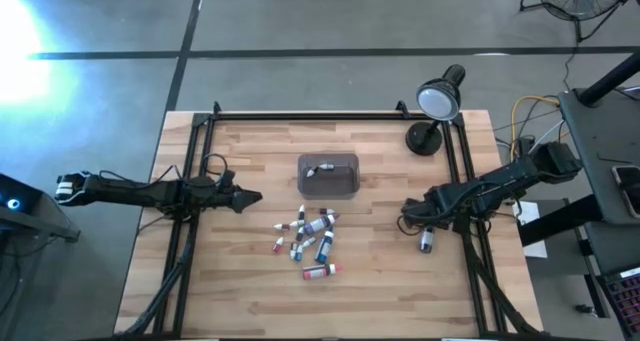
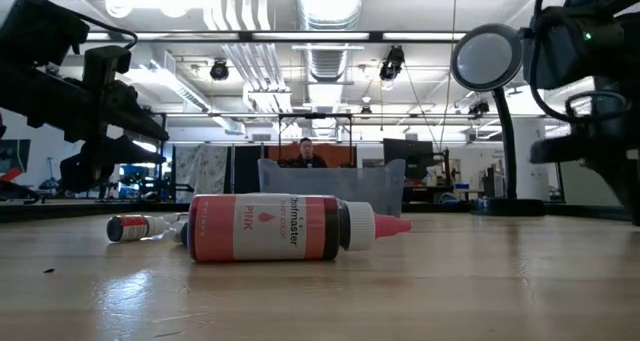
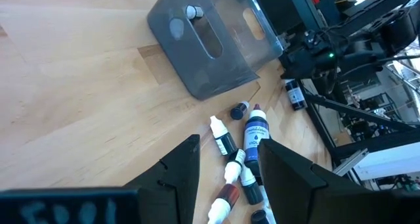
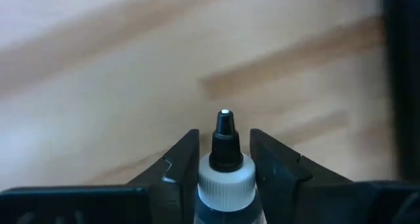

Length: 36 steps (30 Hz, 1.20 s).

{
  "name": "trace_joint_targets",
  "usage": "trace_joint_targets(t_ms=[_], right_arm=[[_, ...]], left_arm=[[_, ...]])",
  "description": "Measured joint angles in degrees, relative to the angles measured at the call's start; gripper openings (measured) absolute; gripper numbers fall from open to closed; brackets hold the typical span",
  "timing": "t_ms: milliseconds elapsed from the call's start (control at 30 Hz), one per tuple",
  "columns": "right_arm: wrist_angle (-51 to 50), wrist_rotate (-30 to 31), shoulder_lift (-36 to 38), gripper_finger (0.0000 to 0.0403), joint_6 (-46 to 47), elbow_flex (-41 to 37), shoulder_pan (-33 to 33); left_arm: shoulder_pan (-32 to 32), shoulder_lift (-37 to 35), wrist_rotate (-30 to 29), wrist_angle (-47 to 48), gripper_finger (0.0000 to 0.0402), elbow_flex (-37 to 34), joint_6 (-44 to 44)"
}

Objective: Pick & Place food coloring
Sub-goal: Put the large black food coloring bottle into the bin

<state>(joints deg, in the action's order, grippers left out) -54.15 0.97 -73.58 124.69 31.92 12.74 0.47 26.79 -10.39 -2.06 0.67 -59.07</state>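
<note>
1. At the desk's point(image 1: 250, 301) right side, your right gripper point(image 4: 223, 168) has its fingers closed around a dark dropper bottle point(image 4: 225, 178); keep them square on its neck as you carry it to the tray point(image 1: 328, 175).
2. Left gripper point(image 3: 226, 168) waits, fingers apart, beside the scattered bottles point(image 1: 312, 239).
3. Wooden desk; lamp point(image 1: 437, 103), workshop beyond.

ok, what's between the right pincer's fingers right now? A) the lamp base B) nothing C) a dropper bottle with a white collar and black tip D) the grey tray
C: the right wrist view shows a dropper bottle, white collar and black tip, sitting between the right pincer fingers, over bare wood.
</note>
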Motion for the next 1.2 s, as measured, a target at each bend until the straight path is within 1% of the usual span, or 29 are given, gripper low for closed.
trace_joint_targets(t_ms=[133,200,267,400,433,500,567,667,733,867,933,1200], right_arm=[[-0.4,8.6,0.0,0.0102,0.0,2.2,0.0],[-0.2,15.2,0.0,0.0102,-2.2,4.3,0.0],[-0.4,24.0,-0.1,0.0104,-6.0,7.1,0.0],[-0.1,42.6,-0.4,0.0107,-21.2,13.9,0.0],[-0.3,46.5,-0.6,0.0107,-25.4,15.4,0.0],[-0.3,52.0,-1.5,0.0108,-32.9,17.9,-0.2],[-0.6,55.1,-2.9,0.0108,-37.1,19.9,-1.0],[-1.0,59.6,-6.2,0.0109,-39.1,21.4,-1.8],[-0.8,63.3,-8.6,0.0109,-37.8,22.2,-2.2],[-0.7,68.9,-13.4,0.0110,-31.7,22.9,-3.7],[-0.9,69.9,-15.7,0.0111,-28.2,22.9,-4.6],[-0.9,69.8,-23.8,0.0111,-15.8,21.2,-5.9]], left_arm=[[0.0,0.0,0.0,0.0,0.0131,0.0,0.0],[0.0,0.0,0.0,0.0,0.0131,0.0,0.0],[0.0,0.0,0.0,0.0,0.0131,0.0,0.0],[0.0,0.0,0.0,0.0,0.0131,0.0,0.0],[0.0,0.0,0.0,0.0,0.0131,0.0,0.0],[0.0,0.0,0.0,0.0,0.0131,0.0,0.0],[0.0,0.0,0.0,0.0,0.0131,0.0,0.0],[0.0,0.0,0.0,0.0,0.0131,0.0,0.0],[0.0,0.0,0.0,0.0,0.0131,0.0,0.5],[0.0,0.0,-0.2,0.2,0.0131,0.0,2.2],[0.0,0.0,-0.2,0.2,0.0131,0.0,2.3],[0.0,0.1,0.3,0.6,0.0131,0.0,2.1]])
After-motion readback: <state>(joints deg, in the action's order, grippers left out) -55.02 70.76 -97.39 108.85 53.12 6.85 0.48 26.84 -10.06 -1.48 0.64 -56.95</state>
